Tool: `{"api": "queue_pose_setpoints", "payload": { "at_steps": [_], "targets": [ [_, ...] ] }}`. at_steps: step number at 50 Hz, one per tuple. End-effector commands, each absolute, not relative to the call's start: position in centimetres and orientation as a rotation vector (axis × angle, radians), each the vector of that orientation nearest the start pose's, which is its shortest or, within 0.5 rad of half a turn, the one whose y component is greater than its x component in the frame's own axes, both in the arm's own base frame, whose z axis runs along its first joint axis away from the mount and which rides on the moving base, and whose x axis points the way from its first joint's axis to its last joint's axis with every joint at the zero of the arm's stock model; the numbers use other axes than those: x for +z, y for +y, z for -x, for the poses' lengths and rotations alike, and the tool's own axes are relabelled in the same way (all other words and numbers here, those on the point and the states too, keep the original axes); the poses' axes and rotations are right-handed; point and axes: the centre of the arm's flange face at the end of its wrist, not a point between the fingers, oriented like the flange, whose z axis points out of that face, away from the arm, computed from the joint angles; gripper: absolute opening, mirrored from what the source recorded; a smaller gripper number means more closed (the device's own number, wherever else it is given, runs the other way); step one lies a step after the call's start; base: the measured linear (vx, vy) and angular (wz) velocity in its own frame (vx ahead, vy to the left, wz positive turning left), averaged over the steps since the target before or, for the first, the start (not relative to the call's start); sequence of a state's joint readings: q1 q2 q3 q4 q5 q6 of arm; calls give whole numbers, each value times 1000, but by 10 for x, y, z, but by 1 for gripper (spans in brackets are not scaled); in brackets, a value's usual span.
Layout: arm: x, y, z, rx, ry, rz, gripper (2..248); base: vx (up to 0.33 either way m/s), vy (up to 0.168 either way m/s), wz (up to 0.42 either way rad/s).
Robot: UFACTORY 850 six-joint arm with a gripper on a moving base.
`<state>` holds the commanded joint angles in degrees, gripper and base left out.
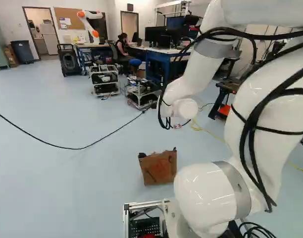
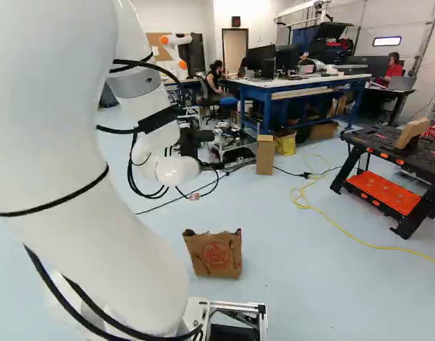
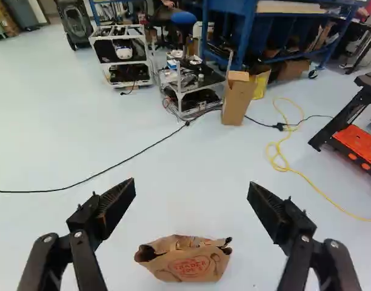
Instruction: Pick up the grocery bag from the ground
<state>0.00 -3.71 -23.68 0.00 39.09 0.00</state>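
Brown grocery bag (image 2: 216, 257) sat on the near floor (image 2: 331, 298), gripper (image 3: 192, 187) spread wide and empty, grasp and lift both undone!

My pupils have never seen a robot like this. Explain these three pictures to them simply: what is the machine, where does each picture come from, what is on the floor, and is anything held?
This is a white robot arm on a moving base. Two pictures come from the base, behind the arm, one to its left and one to its right. The third looks along the black two-fingered tool from the wrist. On the floor stands a brown paper bag; farther off lie a black cable and a yellow cord. The tool is open, holding nothing.
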Motion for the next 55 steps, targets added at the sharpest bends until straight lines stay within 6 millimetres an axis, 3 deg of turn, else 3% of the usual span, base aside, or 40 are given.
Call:
{"api": "queue_pose_setpoints", "payload": {
  "at_steps": [26,43,55],
  "targets": [
    [338,0,-427,-1188,0,2908,247,0,0,0],
    [334,0,-444,-1151,0,2923,247,0,0,0],
    [312,0,-457,-1094,0,2945,247,0,0,0]
  ]
}}
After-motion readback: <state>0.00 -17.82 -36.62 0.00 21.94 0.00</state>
